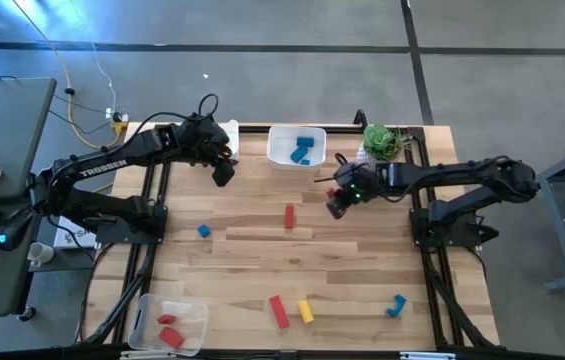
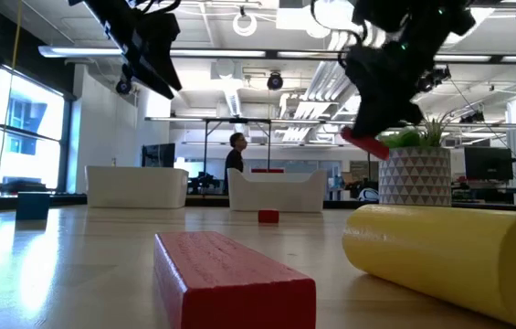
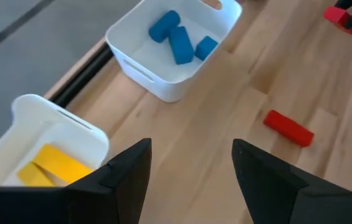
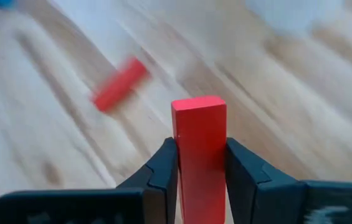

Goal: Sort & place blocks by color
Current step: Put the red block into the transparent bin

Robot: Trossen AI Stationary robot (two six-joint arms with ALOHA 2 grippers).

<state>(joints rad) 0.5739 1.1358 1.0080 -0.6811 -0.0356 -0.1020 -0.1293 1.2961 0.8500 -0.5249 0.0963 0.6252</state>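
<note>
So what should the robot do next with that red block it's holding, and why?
Probably carry it to the bin with the red blocks at the table's near left corner. The right gripper is shut on a red block, lifted above the table, and reds are gathered there.

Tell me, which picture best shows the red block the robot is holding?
The right wrist view: the red block fills the middle, pinched by the right gripper. From above it is mostly hidden; the low view shows a red end.
</note>
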